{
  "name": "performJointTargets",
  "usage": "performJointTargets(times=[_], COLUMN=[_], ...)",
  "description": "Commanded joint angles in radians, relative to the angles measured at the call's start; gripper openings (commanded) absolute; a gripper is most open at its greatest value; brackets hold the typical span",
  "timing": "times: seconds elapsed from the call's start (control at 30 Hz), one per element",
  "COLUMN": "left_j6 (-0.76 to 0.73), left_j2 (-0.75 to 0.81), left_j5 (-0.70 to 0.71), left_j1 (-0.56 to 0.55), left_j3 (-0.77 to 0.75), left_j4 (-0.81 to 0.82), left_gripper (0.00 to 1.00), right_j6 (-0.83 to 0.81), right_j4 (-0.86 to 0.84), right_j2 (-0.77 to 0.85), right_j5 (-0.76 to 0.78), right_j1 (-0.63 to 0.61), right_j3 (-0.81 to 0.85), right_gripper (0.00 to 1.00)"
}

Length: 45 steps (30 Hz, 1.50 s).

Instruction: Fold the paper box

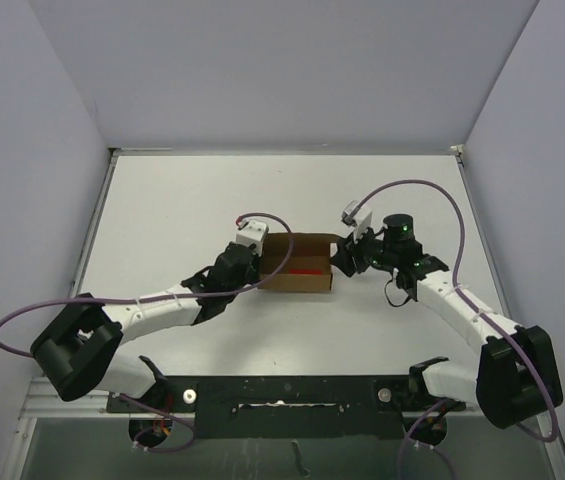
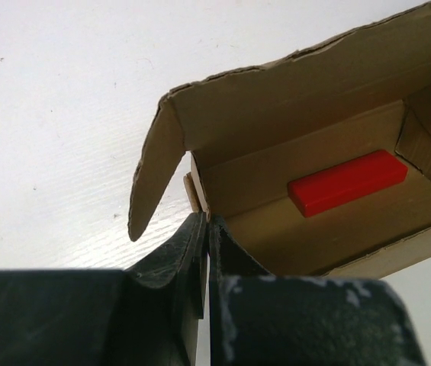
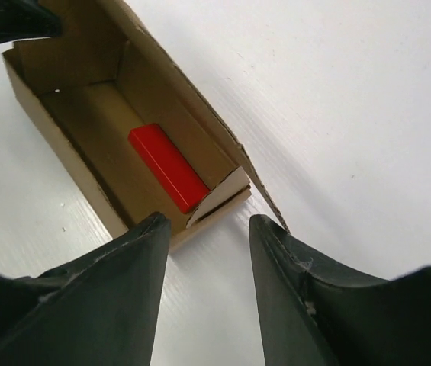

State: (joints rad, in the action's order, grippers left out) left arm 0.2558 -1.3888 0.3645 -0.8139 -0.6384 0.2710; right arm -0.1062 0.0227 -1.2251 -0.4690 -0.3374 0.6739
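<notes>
The brown paper box (image 1: 284, 248) lies mid-table with its lid up, and a small red block (image 1: 307, 270) rests inside. In the left wrist view the box (image 2: 314, 114) is open, the red block (image 2: 346, 181) lies on its floor, and a side flap (image 2: 150, 175) hangs outward. My left gripper (image 2: 207, 221) is shut on the box's left end wall, one finger outside and one inside. My right gripper (image 3: 209, 219) stands open just short of the right end of the box (image 3: 85, 107), nothing between its fingers. The red block (image 3: 168, 168) lies beyond them.
White walls enclose the table (image 1: 202, 200) at the back and on both sides. Both arms reach in from the near edge, the left gripper (image 1: 260, 262) and right gripper (image 1: 342, 258) at opposite ends of the box. Purple cables loop above each arm.
</notes>
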Motion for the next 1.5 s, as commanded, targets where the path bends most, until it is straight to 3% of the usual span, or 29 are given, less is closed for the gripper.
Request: performJointTargets(times=[0.0, 0.17, 0.3, 0.47, 0.63, 0.93, 1.27, 1.4, 1.47], left_j6=[-0.027, -0.027, -0.029, -0.032, -0.027, -0.029, -0.022, 0.006, 0.029], left_j2=[0.062, 0.069, 0.070, 0.065, 0.067, 0.071, 0.091, 0.121, 0.150], left_j5=[0.029, 0.031, 0.031, 0.020, 0.024, 0.025, 0.021, -0.003, -0.016], left_j1=[-0.011, -0.018, -0.024, -0.028, -0.034, -0.038, -0.039, -0.039, -0.039], left_j3=[0.010, 0.028, 0.039, 0.047, 0.054, 0.054, 0.058, 0.071, 0.085], left_j4=[0.059, 0.074, 0.088, 0.089, 0.097, 0.097, 0.091, 0.071, 0.053], left_gripper=[0.00, 0.00, 0.00, 0.00, 0.00, 0.00, 0.00, 0.01, 0.07], right_j6=[-0.176, -0.450, -0.638, -0.695, -0.683, -0.681, -0.744, -0.747, -0.747], right_j4=[0.140, 0.403, 0.520, 0.557, 0.536, 0.494, 0.462, 0.429, 0.414], right_j2=[0.065, 0.130, 0.148, 0.100, -0.002, -0.126, -0.100, -0.052, -0.034], right_j5=[-0.168, -0.349, -0.421, -0.449, -0.335, -0.197, -0.203, -0.197, -0.195], right_j1=[0.031, 0.095, 0.104, 0.093, -0.002, -0.050, -0.085, -0.085, -0.085], right_j3=[0.081, 0.157, 0.231, 0.338, 0.410, 0.481, 0.399, 0.356, 0.336], right_gripper=[0.49, 0.55, 0.74, 0.80, 0.78, 0.57, 0.08, 0.01, 0.00])
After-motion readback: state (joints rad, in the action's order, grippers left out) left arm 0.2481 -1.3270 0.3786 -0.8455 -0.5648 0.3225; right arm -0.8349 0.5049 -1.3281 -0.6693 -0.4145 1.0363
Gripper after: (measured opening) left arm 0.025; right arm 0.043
